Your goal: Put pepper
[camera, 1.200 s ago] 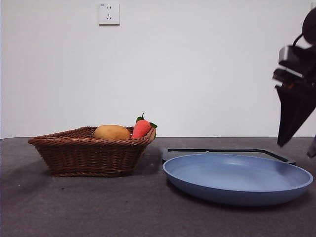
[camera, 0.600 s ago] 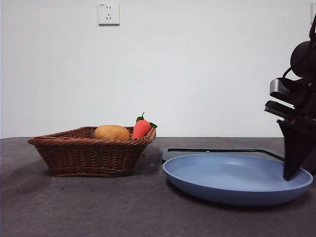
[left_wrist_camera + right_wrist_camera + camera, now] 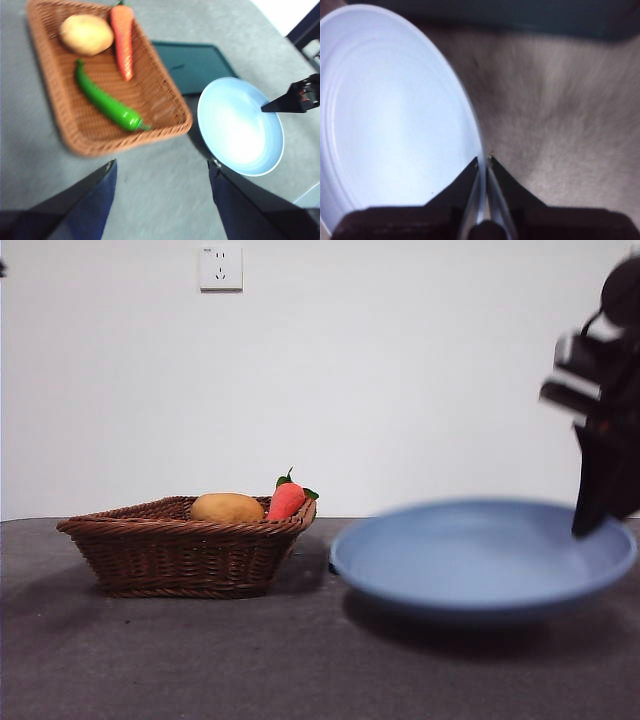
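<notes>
A plain white wall (image 3: 400,370) fills the upper half of the front view, with a white socket (image 3: 221,267) at upper left. Below, a dark grey tabletop (image 3: 200,660) spans the frame.

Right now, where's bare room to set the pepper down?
The blue plate, bare inside, is lifted off the table, its rim pinched by the right gripper. Bare tabletop lies in front of the basket. The basket is crowded: pepper, potato, carrot. The left gripper hovers open.
</notes>
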